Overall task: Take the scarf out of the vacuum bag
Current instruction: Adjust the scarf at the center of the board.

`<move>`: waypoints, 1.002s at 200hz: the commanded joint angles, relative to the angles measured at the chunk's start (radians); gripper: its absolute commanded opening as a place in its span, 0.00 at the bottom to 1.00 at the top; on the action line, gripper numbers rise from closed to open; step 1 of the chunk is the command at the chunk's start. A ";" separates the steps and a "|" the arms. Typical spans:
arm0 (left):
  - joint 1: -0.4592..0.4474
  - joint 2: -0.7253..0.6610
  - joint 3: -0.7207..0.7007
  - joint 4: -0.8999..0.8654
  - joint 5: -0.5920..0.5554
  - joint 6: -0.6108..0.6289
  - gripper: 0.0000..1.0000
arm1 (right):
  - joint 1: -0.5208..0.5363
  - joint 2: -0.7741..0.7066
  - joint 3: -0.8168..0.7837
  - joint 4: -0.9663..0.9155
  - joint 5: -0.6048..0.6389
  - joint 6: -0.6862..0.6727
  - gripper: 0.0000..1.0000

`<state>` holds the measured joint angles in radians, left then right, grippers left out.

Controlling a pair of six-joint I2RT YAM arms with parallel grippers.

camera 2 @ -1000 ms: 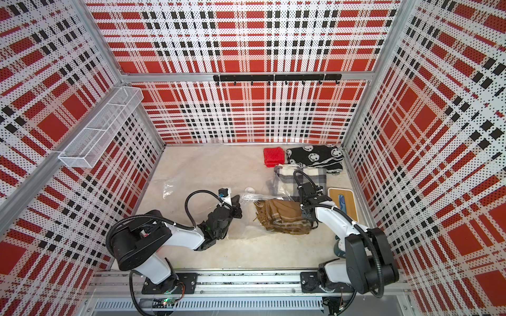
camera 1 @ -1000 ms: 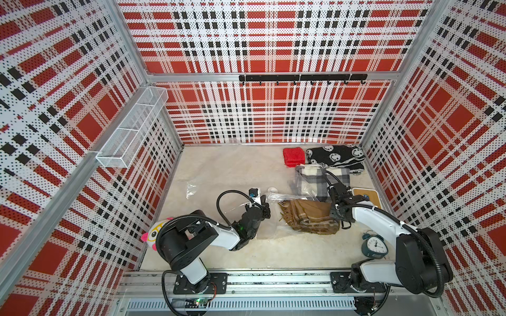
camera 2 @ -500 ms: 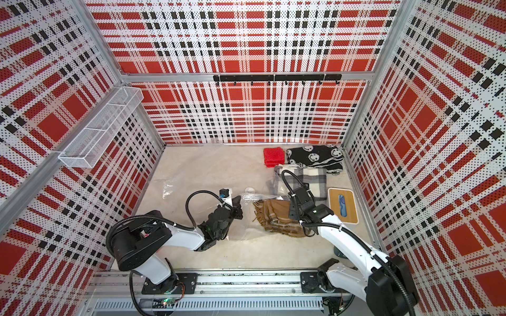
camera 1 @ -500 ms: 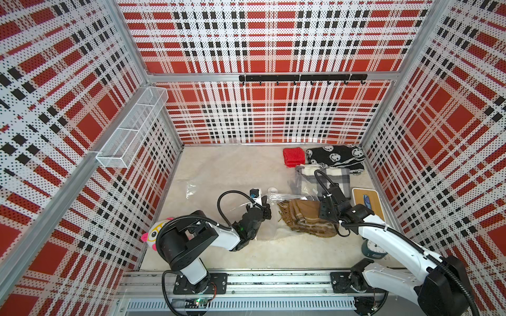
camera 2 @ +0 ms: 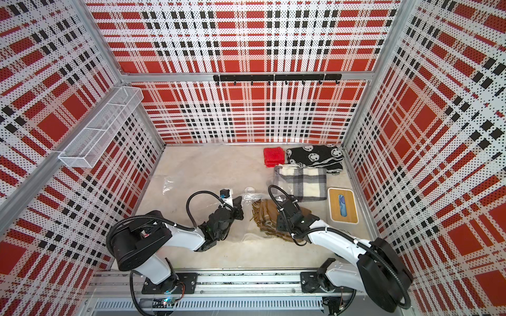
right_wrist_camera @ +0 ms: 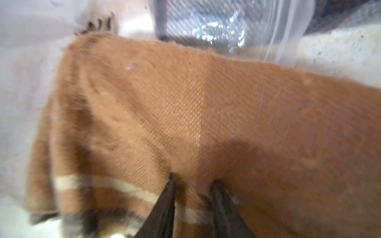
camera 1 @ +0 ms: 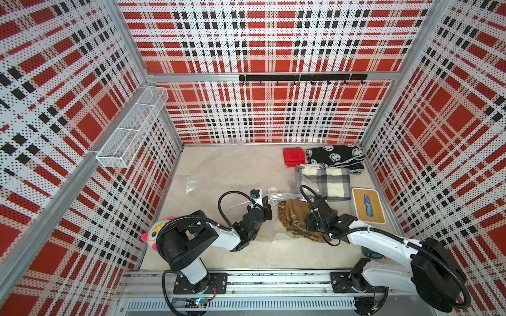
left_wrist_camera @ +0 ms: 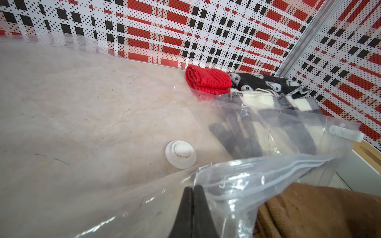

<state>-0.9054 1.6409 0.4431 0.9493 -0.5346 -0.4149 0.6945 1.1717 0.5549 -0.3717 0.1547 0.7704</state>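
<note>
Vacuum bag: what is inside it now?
The brown scarf lies in the open mouth of the vacuum bag, fringed end innermost. The rest of the bag looks flat and empty. How much of it is inside is unclear: the right hand covers part.

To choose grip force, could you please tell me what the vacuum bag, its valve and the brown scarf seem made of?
The vacuum bag: thin clear plastic film, glossy, creased, with glare. Its valve: seemingly hard white plastic, smooth. The brown scarf: woven fabric, perhaps wool or acrylic; matte, fuzzy, visible diagonal weave and fringe.
</note>
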 commanded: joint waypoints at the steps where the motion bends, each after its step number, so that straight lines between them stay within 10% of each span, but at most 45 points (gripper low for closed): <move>1: -0.009 -0.028 -0.002 0.001 -0.002 0.001 0.00 | 0.013 -0.064 -0.007 -0.003 0.016 0.032 0.35; 87: -0.015 -0.050 0.002 -0.035 0.019 -0.025 0.00 | 0.204 0.194 0.177 0.202 0.140 -0.099 0.98; 200: 0.015 -0.038 0.040 -0.090 0.082 -0.054 0.00 | 0.261 0.433 0.100 0.192 0.408 0.044 0.74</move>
<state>-0.9089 1.6070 0.4618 0.8730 -0.5098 -0.4500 0.9543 1.5753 0.6991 -0.1204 0.4816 0.7589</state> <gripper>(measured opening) 0.051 0.822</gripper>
